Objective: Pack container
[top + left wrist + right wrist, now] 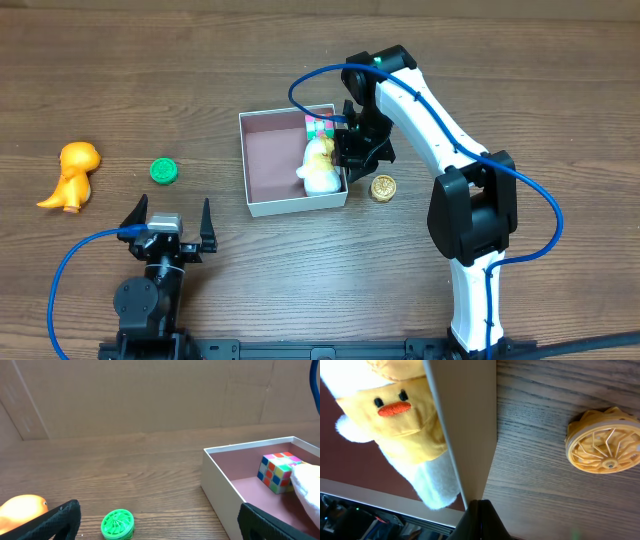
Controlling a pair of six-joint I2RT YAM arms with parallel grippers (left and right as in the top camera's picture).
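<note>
The container (295,206), a shallow white box with a pinkish floor, sits mid-table. Inside it are a yellow and white plush duck (320,170) against the right wall and a colour cube (320,127) in the far right corner. My right gripper (350,150) is shut, with nothing seen between its fingers. In the right wrist view its tips (481,507) sit at the container wall (465,425), beside the duck (395,415). My left gripper (168,222) stands open near the front edge, holding nothing. The left wrist view shows the gripper (162,527) well above the table, the container (217,487) to its right.
A yellow ribbed disc (383,187) lies just right of the container, also in the right wrist view (604,440). A green ribbed disc (164,171) and an orange dinosaur toy (70,175) lie on the left. The green disc (117,524) lies ahead of the left fingers.
</note>
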